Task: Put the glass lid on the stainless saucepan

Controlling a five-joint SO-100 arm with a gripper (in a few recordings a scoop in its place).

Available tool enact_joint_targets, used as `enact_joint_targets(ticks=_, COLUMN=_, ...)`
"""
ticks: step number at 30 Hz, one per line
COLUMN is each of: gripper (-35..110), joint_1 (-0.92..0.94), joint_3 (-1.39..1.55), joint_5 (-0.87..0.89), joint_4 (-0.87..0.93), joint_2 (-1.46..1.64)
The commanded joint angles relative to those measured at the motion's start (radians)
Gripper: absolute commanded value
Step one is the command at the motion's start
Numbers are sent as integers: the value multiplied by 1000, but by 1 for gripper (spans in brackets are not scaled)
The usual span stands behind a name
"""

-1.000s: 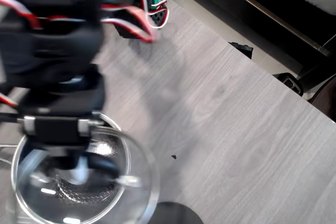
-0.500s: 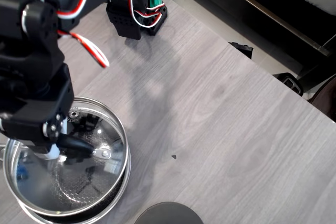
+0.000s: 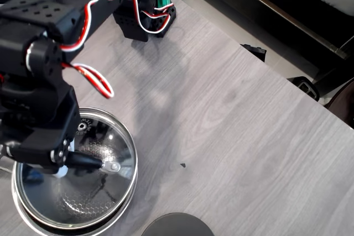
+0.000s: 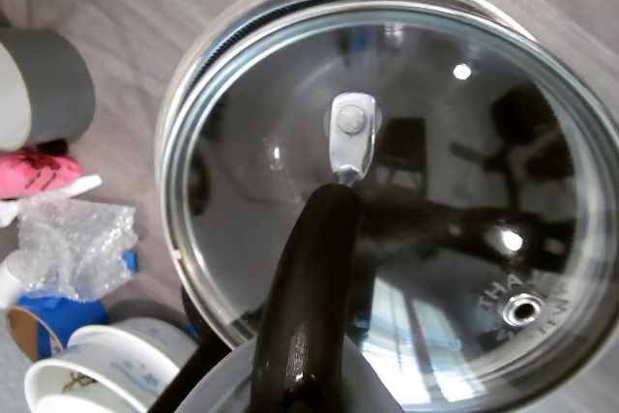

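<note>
- Glass lid [image 3: 91, 183] is sitting on the stainless saucepan [image 3: 33, 226] at the lower left of the grey wooden table [image 3: 238, 136] in the overhead view, its steel rim not yet seated inside the pan's rim and a little off-centre toward the top of the picture.
- In the wrist view the lid [image 4: 435, 200] is showing its steam vent at the lower right, and the pan's rim [image 4: 208, 74] is peeking out as a crescent along the upper left.
- The black bar handle [image 4: 309, 287] is running from its metal mount toward the camera, passing straight under the wrist.
- The gripper [image 3: 66, 161] is hanging over the left part of the lid, right at the handle's near end; whether its fingers are clamping the handle or standing clear of it I cannot tell.
- A dark grey disc [image 3: 177, 225] is lying at the bottom edge of the overhead view, just right of the pan.
- A grey roll [image 4: 44, 94], a pink object [image 4: 34, 171], crumpled plastic wrap [image 4: 73, 244] and a white cup [image 4: 97, 374] are lying left of the pan in the wrist view.
</note>
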Motion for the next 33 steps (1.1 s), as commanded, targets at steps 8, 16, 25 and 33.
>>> enact_joint_targets(ticks=8, gripper=0, joint_1=-3, joint_3=-32, joint_5=-9, joint_4=-77, joint_2=15)
enact_joint_targets(ticks=16, gripper=0, joint_1=8, joint_3=-32, joint_5=-9, joint_4=-63, joint_2=-40)
enact_joint_targets(ticks=25, gripper=11, joint_1=21, joint_3=-32, joint_5=-18, joint_4=-43, joint_2=-67)
enact_joint_targets(ticks=33, gripper=18, joint_1=-8, joint_3=-32, joint_5=-21, joint_4=37, joint_2=20)
